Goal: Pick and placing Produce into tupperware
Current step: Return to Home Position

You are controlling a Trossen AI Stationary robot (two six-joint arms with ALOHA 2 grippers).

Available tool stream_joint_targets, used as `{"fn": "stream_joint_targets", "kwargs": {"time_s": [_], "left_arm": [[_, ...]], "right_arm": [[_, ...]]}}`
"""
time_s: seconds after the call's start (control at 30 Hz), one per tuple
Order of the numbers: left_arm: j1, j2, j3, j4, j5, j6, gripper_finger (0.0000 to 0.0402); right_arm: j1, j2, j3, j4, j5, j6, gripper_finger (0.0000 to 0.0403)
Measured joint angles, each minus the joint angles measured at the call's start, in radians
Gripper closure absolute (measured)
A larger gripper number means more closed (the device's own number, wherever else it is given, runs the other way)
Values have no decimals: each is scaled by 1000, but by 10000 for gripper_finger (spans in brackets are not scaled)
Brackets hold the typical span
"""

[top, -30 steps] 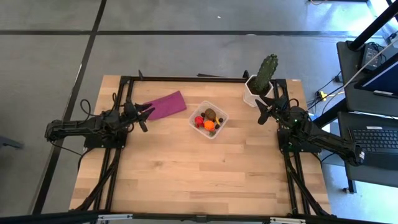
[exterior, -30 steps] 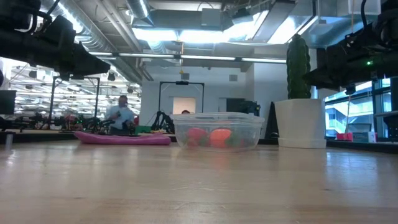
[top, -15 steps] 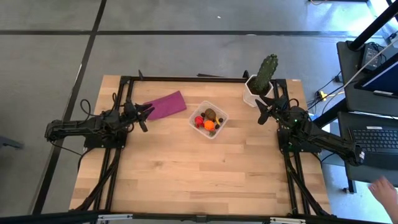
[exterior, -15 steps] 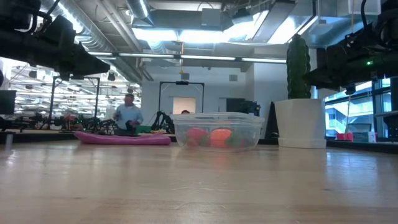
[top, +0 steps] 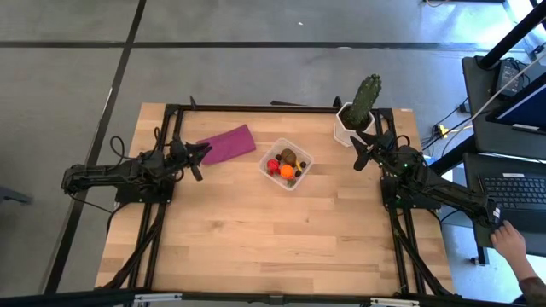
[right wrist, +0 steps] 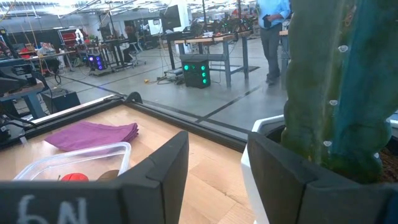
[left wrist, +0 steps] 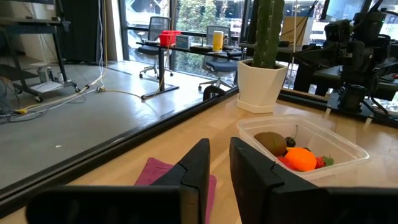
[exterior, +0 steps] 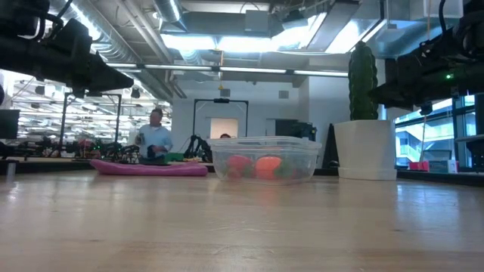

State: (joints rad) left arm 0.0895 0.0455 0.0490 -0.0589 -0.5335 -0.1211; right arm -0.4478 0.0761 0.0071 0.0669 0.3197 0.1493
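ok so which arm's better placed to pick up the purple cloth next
Probably the left: the left gripper sits right beside the purple cloth, while the right gripper is past the tupperware, by the cactus pot.

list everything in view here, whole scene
table: one, light wood
tupperware: one, clear, table centre
produce: several pieces, orange, brown, red, dark, inside the tupperware
cloth: one, purple, flat, left of the tupperware
cactus: one, green, in white pot, far right corner
laptop: one, dark, right of table
people: at least two, room behind
hand: one, right edge
left pincer: dark, open, by cloth
right pincer: dark, open, by cactus
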Motion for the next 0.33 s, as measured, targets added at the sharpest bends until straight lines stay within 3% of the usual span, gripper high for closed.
{"fn": "stream_joint_targets", "kwargs": {"time_s": [0.33], "left_arm": [[0,0,0,0,0,0,363]], "right_arm": [[0,0,0,0,0,0,234]]}}
